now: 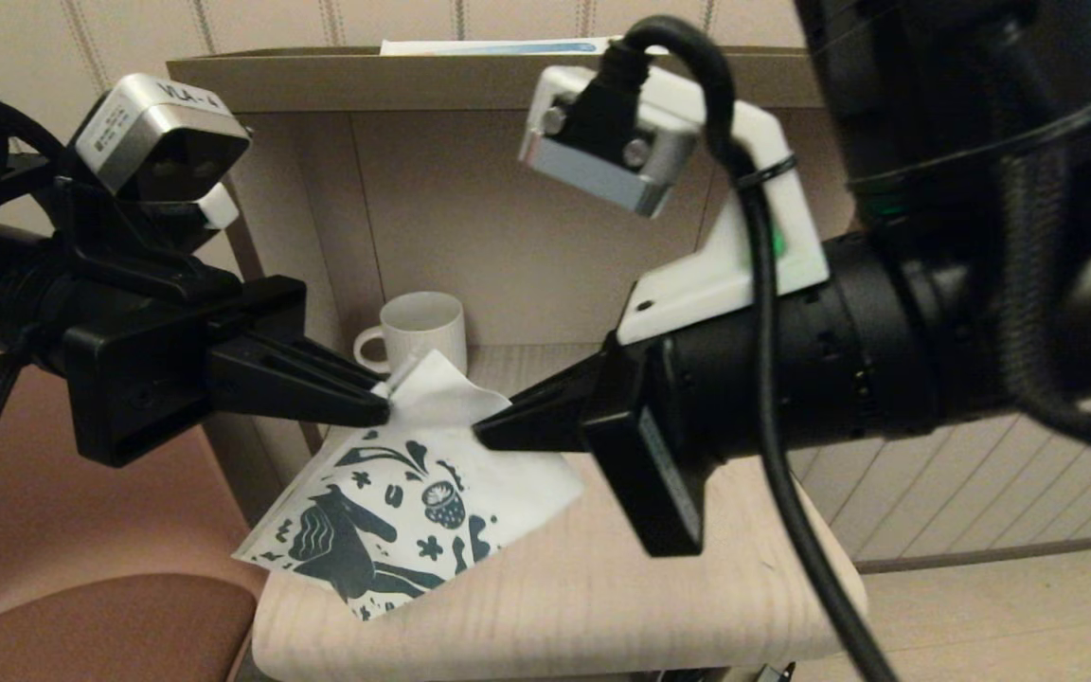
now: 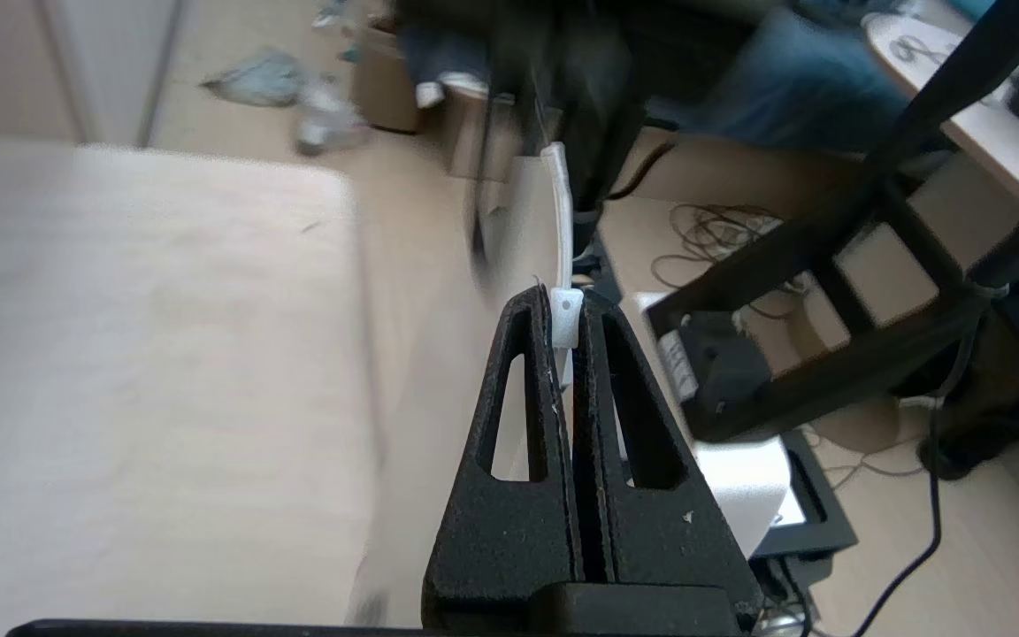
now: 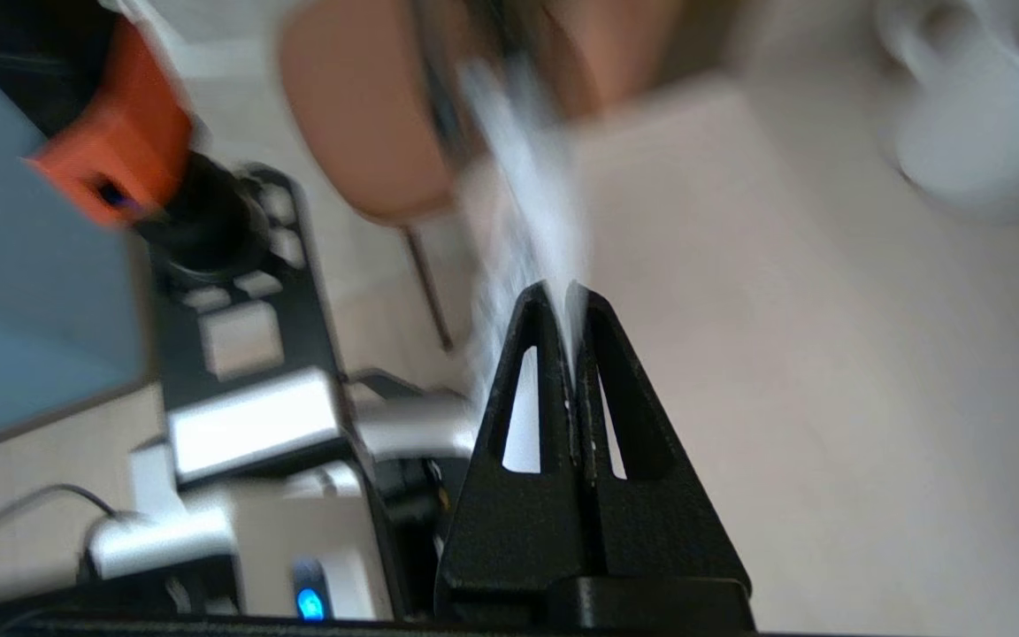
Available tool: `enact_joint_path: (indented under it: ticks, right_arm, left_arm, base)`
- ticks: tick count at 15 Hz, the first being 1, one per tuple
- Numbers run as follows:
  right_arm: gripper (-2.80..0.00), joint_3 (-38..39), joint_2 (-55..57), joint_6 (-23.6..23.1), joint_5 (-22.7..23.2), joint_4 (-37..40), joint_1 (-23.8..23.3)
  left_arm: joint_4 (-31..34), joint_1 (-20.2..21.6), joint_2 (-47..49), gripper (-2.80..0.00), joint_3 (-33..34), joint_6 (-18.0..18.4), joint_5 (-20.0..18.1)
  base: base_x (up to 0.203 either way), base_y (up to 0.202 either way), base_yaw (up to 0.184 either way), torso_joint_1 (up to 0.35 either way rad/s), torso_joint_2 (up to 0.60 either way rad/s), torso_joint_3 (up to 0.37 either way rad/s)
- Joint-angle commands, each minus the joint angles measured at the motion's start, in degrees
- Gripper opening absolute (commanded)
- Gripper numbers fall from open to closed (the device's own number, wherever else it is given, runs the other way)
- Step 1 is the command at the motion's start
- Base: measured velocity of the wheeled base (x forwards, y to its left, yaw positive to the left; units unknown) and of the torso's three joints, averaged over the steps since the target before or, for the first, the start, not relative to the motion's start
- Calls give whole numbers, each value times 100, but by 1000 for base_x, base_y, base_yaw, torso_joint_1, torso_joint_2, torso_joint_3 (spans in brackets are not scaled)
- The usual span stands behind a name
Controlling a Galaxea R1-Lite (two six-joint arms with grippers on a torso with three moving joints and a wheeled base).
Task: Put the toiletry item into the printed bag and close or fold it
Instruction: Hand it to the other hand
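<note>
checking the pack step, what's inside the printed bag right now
Nothing inside shows. The printed bag is opaque, pinched at its top edge by the left gripper and the right gripper, lower end hanging in the air. No tube is visible anywhere.

white printed bag point(image 1: 413, 511) (dark teal horse), white mug point(image 1: 422, 327)

Beige shelf unit point(image 1: 470, 80), pale wooden table point(image 1: 602, 587)
</note>
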Motion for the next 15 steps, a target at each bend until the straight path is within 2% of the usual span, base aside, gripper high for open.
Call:
enact_joint_path:
  ticks: [1,15]
  right_arm:
    - [-280,24,-210,-7,23,-15,-90]
    - [-280,85,-167,-59,14,-24,14]
  left_arm:
    - [26,-26,33,-280,6,33,-51]
    - [44,-32,15,-280,-3,25,-60]
  base:
    - [0,0,0,0,0,0]
    - [0,0,0,0,0,0]
